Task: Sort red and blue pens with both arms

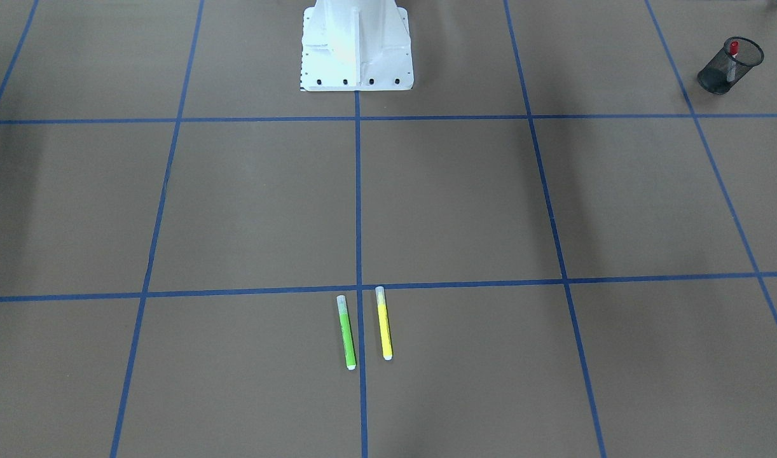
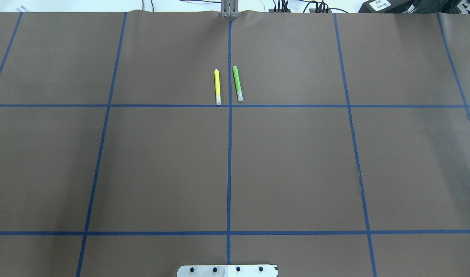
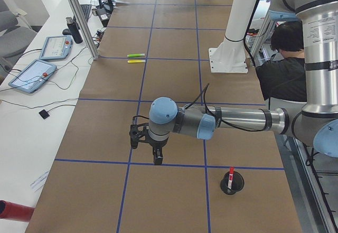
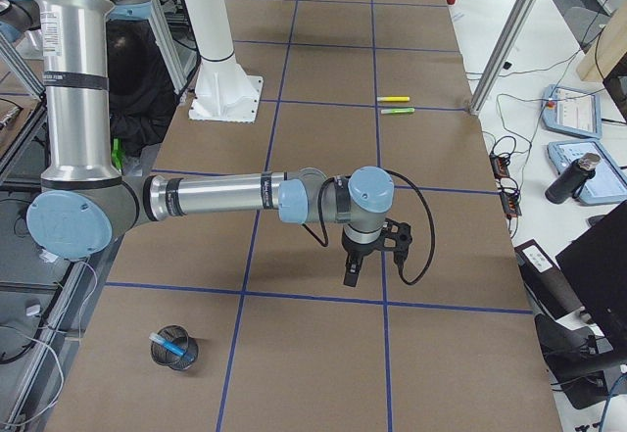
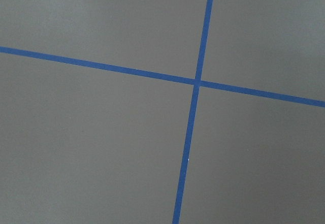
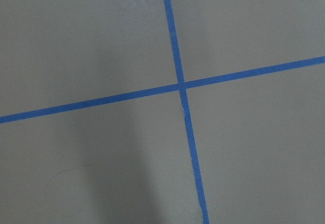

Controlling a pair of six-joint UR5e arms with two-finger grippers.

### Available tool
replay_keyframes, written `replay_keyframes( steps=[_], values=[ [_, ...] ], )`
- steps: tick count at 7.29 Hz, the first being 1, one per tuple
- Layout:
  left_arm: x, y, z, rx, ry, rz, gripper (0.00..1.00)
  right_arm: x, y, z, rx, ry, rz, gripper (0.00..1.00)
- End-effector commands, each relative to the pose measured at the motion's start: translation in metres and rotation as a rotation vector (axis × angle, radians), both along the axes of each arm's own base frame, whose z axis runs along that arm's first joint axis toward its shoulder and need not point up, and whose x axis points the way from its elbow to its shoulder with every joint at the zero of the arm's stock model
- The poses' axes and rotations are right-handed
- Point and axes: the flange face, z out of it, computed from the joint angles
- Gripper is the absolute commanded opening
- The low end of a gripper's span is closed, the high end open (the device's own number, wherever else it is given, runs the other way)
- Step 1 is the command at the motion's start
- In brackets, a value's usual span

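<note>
The red pen (image 1: 734, 51) stands upright in a black mesh cup (image 1: 719, 79) at the table's end on my left side; it also shows in the exterior left view as the red pen (image 3: 231, 173). The blue pen (image 4: 165, 341) lies inside another black mesh cup (image 4: 174, 348) at the right end. My left gripper (image 3: 157, 160) hangs over a tape crossing, beside its cup and apart from it. My right gripper (image 4: 351, 276) hangs likewise near the right end. Both show only in the side views, and they are wide open. The wrist views show only brown table and blue tape.
A green marker (image 2: 237, 83) and a yellow marker (image 2: 217, 87) lie side by side at the table's far middle. The white pedestal base (image 1: 355, 48) stands at the robot's edge. A seated person (image 3: 285, 69) is behind the robot. Tablets and cables lie beyond the far edge.
</note>
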Motion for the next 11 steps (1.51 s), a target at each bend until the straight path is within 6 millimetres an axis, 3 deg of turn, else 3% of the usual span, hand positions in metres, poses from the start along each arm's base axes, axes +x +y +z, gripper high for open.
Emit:
replay_keyframes(
  steps=[1,11],
  values=[
    [-0.0001,-0.0001,0.0002,0.004,-0.003,0.003,1.00,0.0004,0.0033,0.0035,0.002,0.007,-0.005,1.00],
    [0.0000,0.0007,0.0023,0.000,-0.001,0.005,1.00,-0.0010,-0.0012,-0.0053,0.059,-0.009,-0.048,1.00]
  ],
)
